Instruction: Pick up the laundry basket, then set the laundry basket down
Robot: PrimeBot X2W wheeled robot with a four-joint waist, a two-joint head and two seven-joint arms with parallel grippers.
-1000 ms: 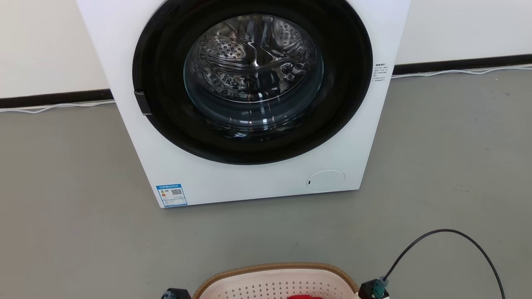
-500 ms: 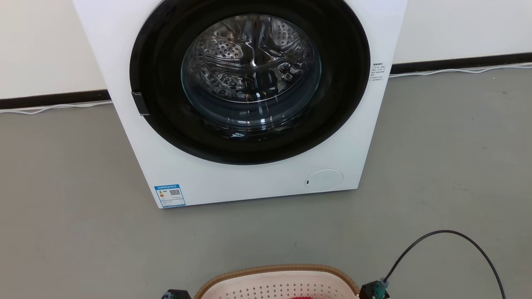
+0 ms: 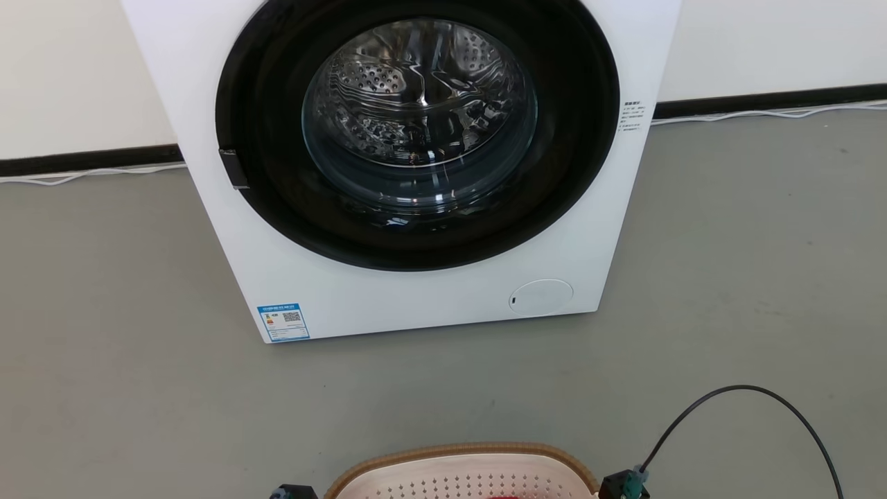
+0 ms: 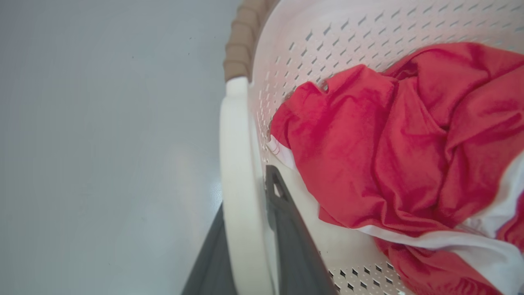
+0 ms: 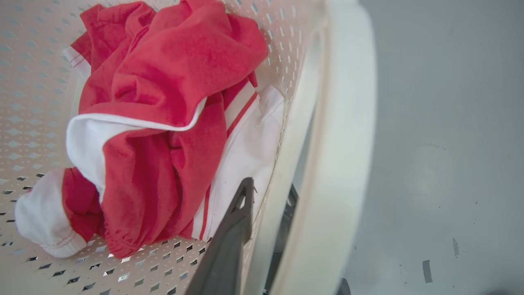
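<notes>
The laundry basket [image 3: 461, 475] shows its far brown rim and cream perforated wall at the bottom edge of the head view, in front of the washing machine. My left gripper [image 4: 245, 192] is shut on the basket's white left loop handle [image 4: 235, 164], one dark finger outside and one inside. The right gripper [image 5: 269, 188] is shut on the white right loop handle [image 5: 339, 135] in the same way. Red and white clothes [image 4: 401, 135] lie inside the laundry basket [image 5: 32, 102]. Whether its base touches the floor is hidden.
A big white washing machine [image 3: 416, 305] with its round dark door shut stands on the grey floor [image 3: 748, 277] a short way beyond the basket. A black cable [image 3: 741, 391] arcs up from my right wrist. White cords run along the back wall's black skirting.
The head view has shifted slightly. The basket's rim sits a little lower in it and less of the red cloth shows. Both grips on the handles are unchanged.
</notes>
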